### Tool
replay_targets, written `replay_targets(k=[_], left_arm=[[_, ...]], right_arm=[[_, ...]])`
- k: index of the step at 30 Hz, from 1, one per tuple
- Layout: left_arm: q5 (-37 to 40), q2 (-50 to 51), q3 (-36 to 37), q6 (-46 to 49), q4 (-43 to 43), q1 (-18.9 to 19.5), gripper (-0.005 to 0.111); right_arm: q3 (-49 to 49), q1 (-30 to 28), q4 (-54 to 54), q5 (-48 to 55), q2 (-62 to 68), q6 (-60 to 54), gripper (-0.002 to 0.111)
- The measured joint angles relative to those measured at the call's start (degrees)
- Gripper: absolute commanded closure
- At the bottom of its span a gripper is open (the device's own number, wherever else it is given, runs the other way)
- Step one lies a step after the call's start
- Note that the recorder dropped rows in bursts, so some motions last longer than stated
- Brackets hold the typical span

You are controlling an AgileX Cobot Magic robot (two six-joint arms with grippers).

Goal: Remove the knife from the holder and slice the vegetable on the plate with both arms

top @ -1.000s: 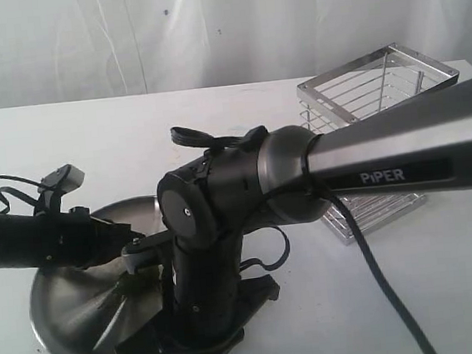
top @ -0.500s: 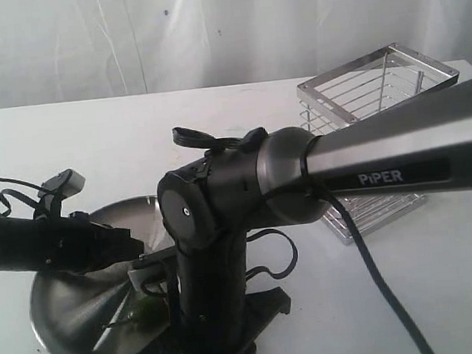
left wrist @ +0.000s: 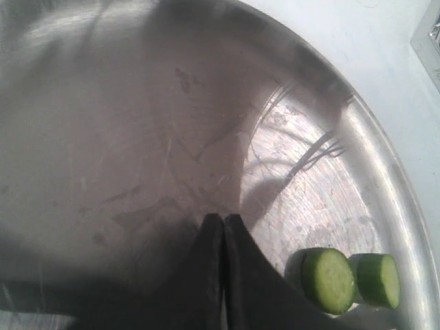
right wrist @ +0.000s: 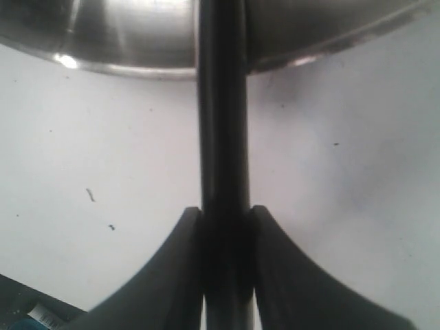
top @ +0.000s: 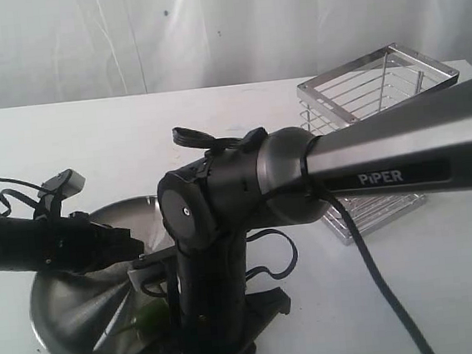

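Black knife (right wrist: pixel 223 137) crosses the plate (right wrist: pixel 124 41) rim.

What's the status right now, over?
Left fingers shut, empty, over plate. Right fingers clamped on knife. Vegetable in cut pieces on plate. Nothing seen blocking.

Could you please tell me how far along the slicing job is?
Done: the knife is out of the holder and clamped in the right end effector; two cut pieces lie on the plate. In hand: the knife reaches over the plate's rim while the left end effector is shut, empty. Left: probably more slices; the right arm hides the rest.
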Motion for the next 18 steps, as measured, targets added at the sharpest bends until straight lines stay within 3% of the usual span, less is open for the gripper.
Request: replay_targets(k=[18], left_arm=[[-2.7, -3.4, 0.2, 0.0, 0.0, 0.0, 0.107]], right_arm=[[0.0, 0.0, 0.1, -0.1, 0.0, -1.3, 0.108]])
